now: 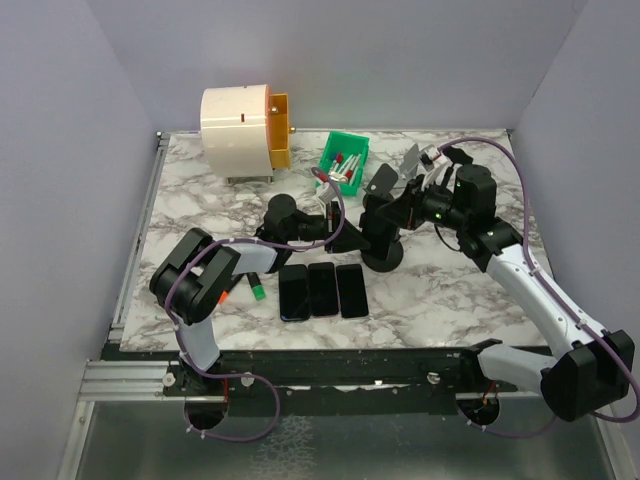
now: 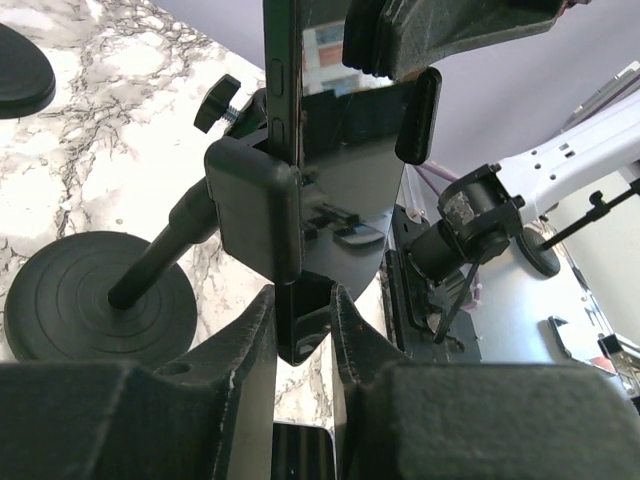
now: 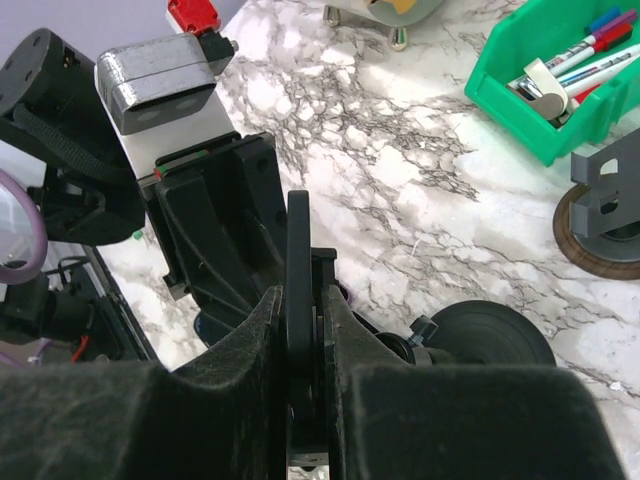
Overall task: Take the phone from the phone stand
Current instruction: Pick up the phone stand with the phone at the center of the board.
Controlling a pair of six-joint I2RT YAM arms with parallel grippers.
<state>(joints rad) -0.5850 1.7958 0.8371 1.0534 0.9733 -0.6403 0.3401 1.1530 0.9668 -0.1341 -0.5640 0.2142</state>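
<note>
A black phone (image 2: 340, 150) stands on edge in the clamp of the black phone stand (image 2: 255, 205), whose round base (image 1: 383, 262) sits mid-table. My left gripper (image 2: 303, 300) has both fingers against the phone's lower end, one on each face. From the other side, my right gripper (image 3: 305, 300) is shut on the phone's thin upper edge (image 3: 298, 240), with the stand's clamp beside its fingers. In the top view the left gripper (image 1: 335, 228) and right gripper (image 1: 405, 200) meet at the stand.
Three dark phones (image 1: 322, 290) lie flat side by side in front of the stand. A green marker (image 1: 257, 290) lies by the left arm. Behind are a green bin of pens (image 1: 343, 162), a grey stand (image 1: 383, 180) and a white and orange drum (image 1: 240, 120).
</note>
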